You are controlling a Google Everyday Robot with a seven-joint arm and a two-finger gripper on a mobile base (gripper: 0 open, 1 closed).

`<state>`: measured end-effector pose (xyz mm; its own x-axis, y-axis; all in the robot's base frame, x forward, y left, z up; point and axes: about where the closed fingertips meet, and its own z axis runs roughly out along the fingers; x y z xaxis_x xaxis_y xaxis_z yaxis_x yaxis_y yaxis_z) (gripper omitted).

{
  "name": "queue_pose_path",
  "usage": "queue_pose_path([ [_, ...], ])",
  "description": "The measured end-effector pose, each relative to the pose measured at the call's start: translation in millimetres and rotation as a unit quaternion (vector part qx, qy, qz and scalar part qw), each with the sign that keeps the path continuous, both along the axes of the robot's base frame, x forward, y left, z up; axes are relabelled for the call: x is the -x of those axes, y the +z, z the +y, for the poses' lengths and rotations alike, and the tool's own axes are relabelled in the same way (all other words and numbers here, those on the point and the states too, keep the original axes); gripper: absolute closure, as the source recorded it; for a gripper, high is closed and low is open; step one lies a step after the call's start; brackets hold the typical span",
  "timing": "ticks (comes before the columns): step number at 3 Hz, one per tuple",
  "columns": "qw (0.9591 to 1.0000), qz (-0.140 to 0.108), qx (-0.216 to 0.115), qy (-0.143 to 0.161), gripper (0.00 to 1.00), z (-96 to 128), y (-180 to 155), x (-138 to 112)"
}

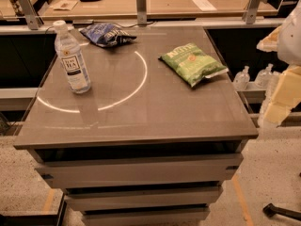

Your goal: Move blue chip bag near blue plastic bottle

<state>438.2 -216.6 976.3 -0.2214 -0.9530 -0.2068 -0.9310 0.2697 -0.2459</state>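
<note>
dark blue crumpled foil chip bag (107, 34): far-left on grey surface (141, 121), just behind tall clear bluish plastic bottle (71, 58), not touching | green chip bag (193, 62): right side | pincer (281, 95): off surface, right edge, open

Blue chip bag (107, 34) behind bottle (71, 60), jaws far right.

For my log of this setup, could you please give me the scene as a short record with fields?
table: grey, holds all three items
bottle: upright, left side
blue bag: back edge, right of bottle, not touching it
green bag: flat, right of centre
gripper: beyond the table's right edge, away from both bags
</note>
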Motion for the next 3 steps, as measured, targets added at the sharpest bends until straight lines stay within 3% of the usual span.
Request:
queue_pose_path([
  [2,1.0,-0.003,-0.008,0.002,0.0,1,4,-4],
  [3,0.9995,-0.016,-0.015,0.024,0.0,10,13,-18],
])
